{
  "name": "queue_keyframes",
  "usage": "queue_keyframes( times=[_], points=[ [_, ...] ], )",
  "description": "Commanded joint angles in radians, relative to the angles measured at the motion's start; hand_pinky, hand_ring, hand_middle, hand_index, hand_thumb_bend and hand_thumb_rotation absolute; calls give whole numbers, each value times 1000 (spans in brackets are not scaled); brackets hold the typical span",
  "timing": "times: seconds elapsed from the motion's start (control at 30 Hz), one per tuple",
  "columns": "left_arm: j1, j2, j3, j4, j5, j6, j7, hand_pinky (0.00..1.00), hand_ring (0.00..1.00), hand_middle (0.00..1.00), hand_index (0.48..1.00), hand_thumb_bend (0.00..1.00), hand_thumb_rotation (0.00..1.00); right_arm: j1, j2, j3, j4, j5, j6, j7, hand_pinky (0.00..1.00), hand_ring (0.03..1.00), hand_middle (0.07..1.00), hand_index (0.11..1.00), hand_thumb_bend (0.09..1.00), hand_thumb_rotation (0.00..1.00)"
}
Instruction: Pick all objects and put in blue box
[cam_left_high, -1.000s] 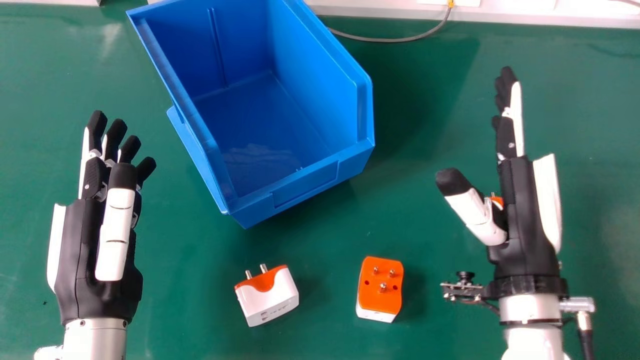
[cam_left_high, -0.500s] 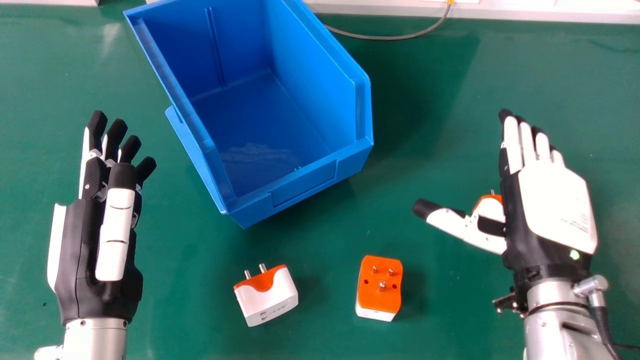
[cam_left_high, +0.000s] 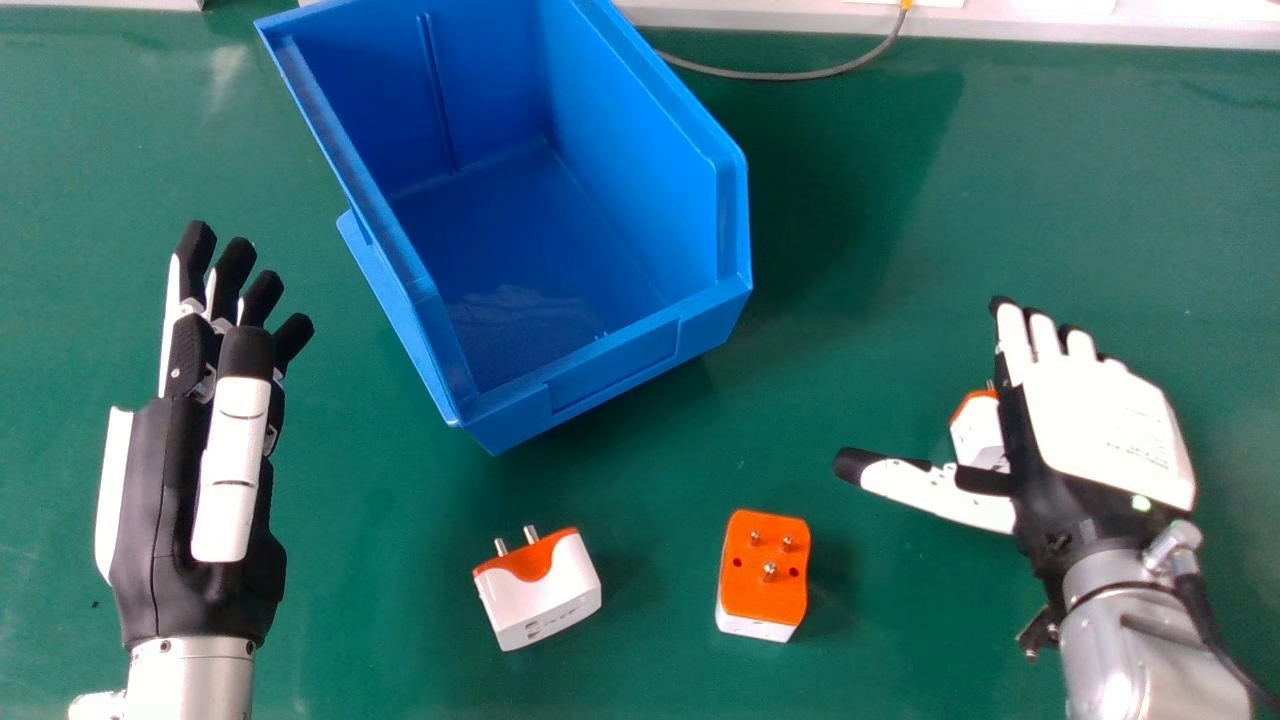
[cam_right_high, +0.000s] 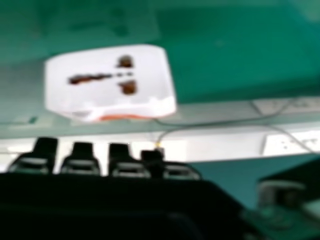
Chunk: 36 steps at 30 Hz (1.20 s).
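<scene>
The left hand (cam_left_high: 155, 500), opened out with nothing in its grasp, is left of the blue box (cam_left_high: 600, 375), which sits towards the far edge of the desk (cam_left_high: 400, 620). Nearer the near edge lie a two-pinned adapter (cam_left_high: 545, 595), then an orange-faced adapter (cam_left_high: 763, 590), pins up. Next comes a third adapter (cam_left_high: 975, 435), just beside the right hand (cam_left_high: 1090, 430), spread open, holding nothing.

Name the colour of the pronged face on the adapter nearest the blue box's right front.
Orange, seen best in the head view, on the middle adapter.
</scene>
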Motion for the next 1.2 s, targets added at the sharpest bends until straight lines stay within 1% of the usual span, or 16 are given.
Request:
queue_keyframes(
  times=[0.0,0.07,0.1,0.13,0.17,0.2,0.23,0.3,0.33,0.43,0.57,0.67,0.83,0.93,1.1,1.17],
  points=[
    [-3,7,5,-11,0,-17,-1,922,964,984,986,731,780,-19,-20,3,-32,-12,16,12,979,1000,1000,1000,877,738],
    [-2,7,4,-14,3,-15,1,922,964,984,986,731,780,-21,-26,3,-33,-4,21,12,979,1000,1000,1000,877,738],
    [-2,7,4,-15,3,-15,1,921,963,984,986,731,779,-22,-29,2,-36,-2,24,14,976,1000,1000,1000,882,681],
    [-2,6,4,-15,2,-16,1,921,963,984,986,731,779,-23,-31,1,-38,-1,27,16,976,1000,1000,1000,882,681],
    [-1,6,4,-15,2,-16,0,920,963,984,986,731,779,-23,-33,-1,-40,1,30,19,973,1000,1000,1000,886,633],
    [0,6,3,-16,-1,-14,-1,920,963,984,986,731,779,-24,-35,-4,-42,5,32,22,973,1000,1000,1000,886,633],
    [0,6,3,-18,-3,-12,-2,919,963,985,986,731,776,-24,-37,-7,-43,8,32,23,974,1000,1000,1000,889,593],
    [2,5,2,-21,-4,-9,-2,919,963,985,986,731,776,-25,-41,-12,-43,15,34,26,974,1000,1000,1000,889,593],
    [2,5,2,-22,-4,-8,-2,920,964,985,987,729,776,-26,-43,-13,-42,18,35,27,976,1000,1000,1000,892,556],
    [1,7,3,-20,5,-10,2,921,965,986,988,723,777,-30,-49,-15,-39,28,42,26,980,1000,1000,1000,894,497],
    [1,6,2,-20,4,-11,3,921,964,986,988,719,779,-37,-54,-21,-21,42,41,12,982,1000,1000,1000,894,475],
    [2,8,2,-20,1,-9,-1,921,964,986,988,719,779,-41,-60,-21,-19,50,43,12,982,1000,1000,1000,894,475],
    [2,8,2,-22,2,-10,-1,921,964,985,987,718,779,-52,-66,-24,-6,65,52,19,980,1000,1000,998,895,450],
    [4,8,1,-25,-3,-4,-3,921,964,985,987,716,778,-58,-76,-23,2,73,53,34,978,1000,1000,995,895,439],
    [5,9,1,-27,5,-5,0,922,966,985,987,712,779,-62,-98,-21,-4,108,49,79,976,1000,1000,987,902,407],
    [7,9,0,-30,1,-3,-3,922,966,985,987,712,779,-65,-112,-21,-6,123,48,109,976,1000,1000,987,902,407]
  ],
)
